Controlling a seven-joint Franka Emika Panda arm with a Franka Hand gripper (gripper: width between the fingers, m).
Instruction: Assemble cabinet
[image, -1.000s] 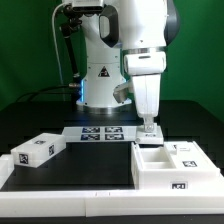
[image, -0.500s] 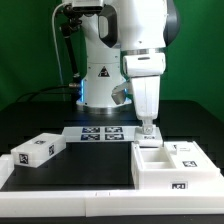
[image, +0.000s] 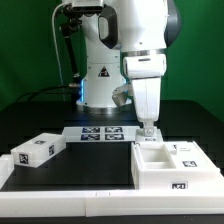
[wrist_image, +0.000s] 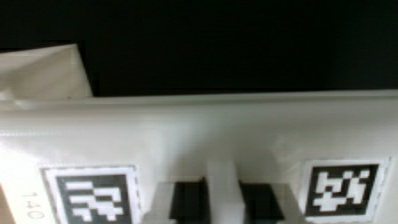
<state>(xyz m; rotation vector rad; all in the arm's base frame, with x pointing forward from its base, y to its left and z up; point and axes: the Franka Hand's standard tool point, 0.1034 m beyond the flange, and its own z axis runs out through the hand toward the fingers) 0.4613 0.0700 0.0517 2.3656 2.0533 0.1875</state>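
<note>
The cabinet (image: 160, 176) is a large white open box with marker tags, lying at the exterior view's right front. A smaller white tagged block (image: 188, 153) rests on its right part. Another white tagged block (image: 36, 150) lies apart at the exterior view's left. My gripper (image: 150, 129) points straight down, holding a separate white panel behind the cabinet. In the wrist view the held panel (wrist_image: 196, 125) fills the lower part of the picture with a tag on each side. My gripper (wrist_image: 224, 205) has its two dark fingers (wrist_image: 185, 205) close together with a thin white strip of the panel between them.
The marker board (image: 100, 133) lies flat on the black table behind the cabinet, in front of the robot's base. A white border (image: 60, 200) runs along the table's front edge. A pale white surface (wrist_image: 45, 75) shows beyond the held panel in the wrist view.
</note>
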